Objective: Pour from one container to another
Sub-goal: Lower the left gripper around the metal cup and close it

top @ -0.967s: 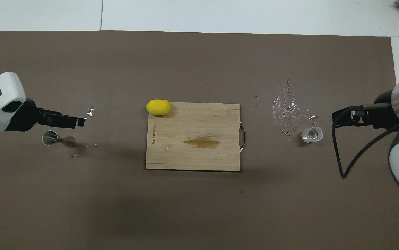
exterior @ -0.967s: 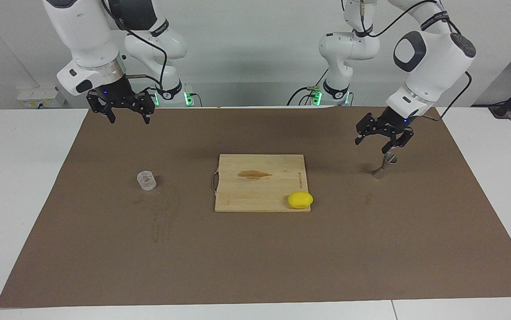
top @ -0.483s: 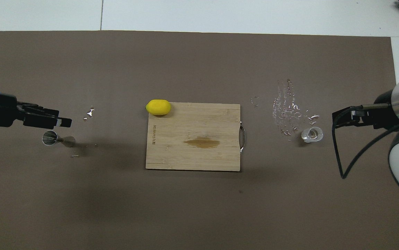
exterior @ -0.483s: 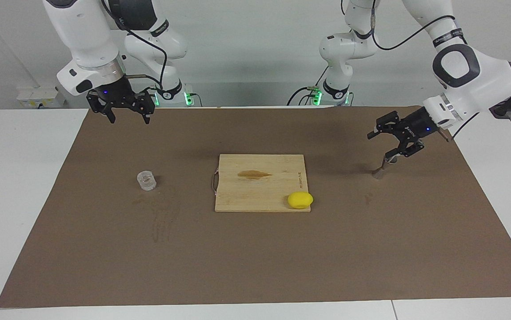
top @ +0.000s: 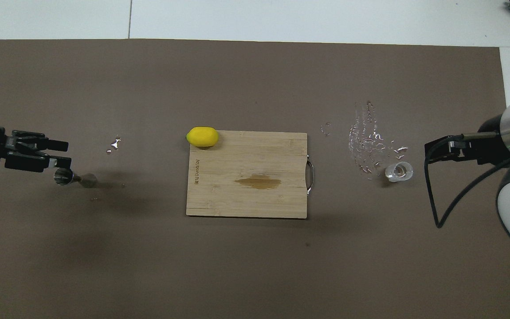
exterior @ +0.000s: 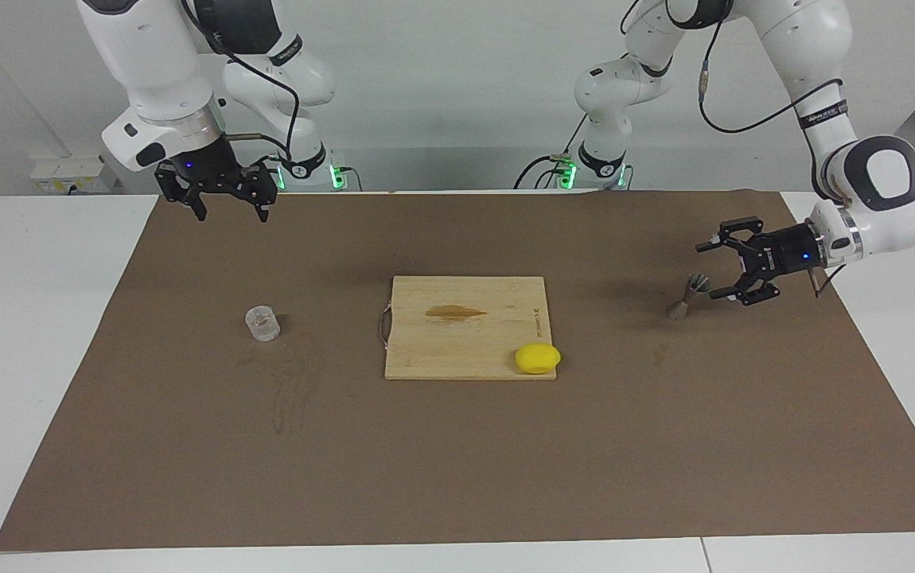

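Glass cup (exterior: 262,323) stands toward the right arm's end of the bench: thick-walled, slippery, breakable; grip around its sides. Jigger (exterior: 684,297) (light, tippy) sits near the opposite end; grasp its waist. Left claw (exterior: 724,270) gapes beside it; right claw (exterior: 228,203) hangs spread.

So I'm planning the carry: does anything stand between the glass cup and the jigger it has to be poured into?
Yes. The cutting board lies flat between the glass cup and the jigger, with a lemon on its corner. Both are low, so a lifted cup would likely pass over them. Both claws, left and right, are open.
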`<state>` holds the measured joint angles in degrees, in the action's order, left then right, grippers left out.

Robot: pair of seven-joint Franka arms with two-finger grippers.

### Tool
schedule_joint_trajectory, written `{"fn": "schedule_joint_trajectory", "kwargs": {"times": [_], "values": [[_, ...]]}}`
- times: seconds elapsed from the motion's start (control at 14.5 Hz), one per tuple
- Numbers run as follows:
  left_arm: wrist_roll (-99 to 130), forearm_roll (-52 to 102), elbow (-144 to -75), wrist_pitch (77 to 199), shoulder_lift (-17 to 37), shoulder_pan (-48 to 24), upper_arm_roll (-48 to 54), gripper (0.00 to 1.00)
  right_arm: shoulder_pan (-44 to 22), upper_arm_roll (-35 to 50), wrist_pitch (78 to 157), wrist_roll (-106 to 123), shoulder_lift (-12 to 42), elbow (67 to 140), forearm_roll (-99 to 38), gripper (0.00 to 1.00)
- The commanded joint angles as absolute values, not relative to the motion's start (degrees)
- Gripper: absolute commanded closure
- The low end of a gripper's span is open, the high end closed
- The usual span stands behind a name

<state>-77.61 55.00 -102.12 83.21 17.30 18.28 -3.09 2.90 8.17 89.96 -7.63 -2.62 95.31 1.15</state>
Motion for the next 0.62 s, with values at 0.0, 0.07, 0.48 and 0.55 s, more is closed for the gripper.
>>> {"fn": "schedule_joint_trajectory", "kwargs": {"times": [0.0, 0.07, 0.48, 0.55], "values": [[-89.95, 58.52, -102.03, 81.82, 19.86, 19.77, -2.72, 0.0, 3.52, 8.35, 89.65, -6.59, -2.99, 95.36, 1.05, 0.0], [-95.13, 60.36, -103.0, 81.65, 20.04, 19.95, -2.81, 0.0, 3.6, 8.35, 89.65, -6.59, -2.99, 95.36, 1.05, 0.0], [-121.77, 64.59, -107.04, 75.94, 25.57, 23.64, -2.72, 0.0, 3.52, 8.35, 89.65, -6.59, -2.99, 95.36, 1.05, 0.0], [-125.64, 66.51, -108.36, 76.46, 25.92, 24.25, -2.81, 0.0, 3.52, 8.35, 89.65, -6.59, -2.99, 95.36, 1.05, 0.0]]}}
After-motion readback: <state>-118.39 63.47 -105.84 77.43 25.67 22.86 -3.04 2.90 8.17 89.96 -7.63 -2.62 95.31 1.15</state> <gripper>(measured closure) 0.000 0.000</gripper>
